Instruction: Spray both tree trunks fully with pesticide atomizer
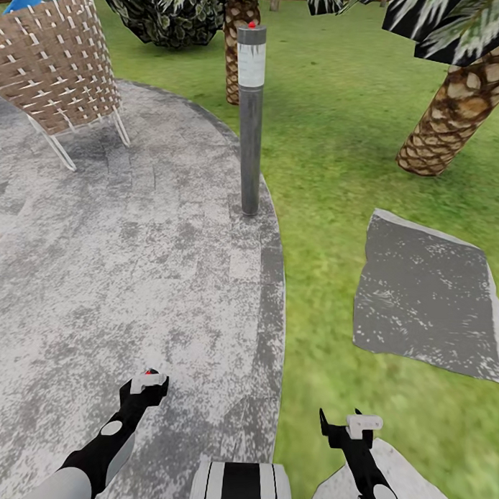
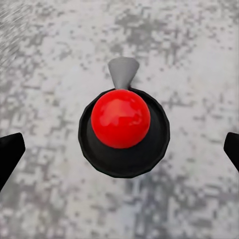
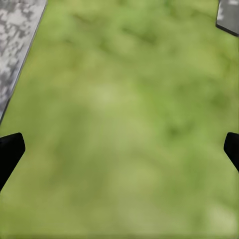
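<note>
The left gripper (image 2: 119, 149) hangs spread wide over the grey stone patio (image 1: 119, 274), its fingertips (image 2: 10, 154) at the far edges of the left wrist view and touching nothing. Directly below and between them stands the atomizer (image 2: 122, 132) (a black round body with a red ball top and a grey nozzle), apart from both fingers. In the head view its red top peeks just past the left gripper (image 1: 150, 381). The right gripper (image 1: 344, 425) is likewise spread and empty over the lawn (image 3: 124, 124).
</note>
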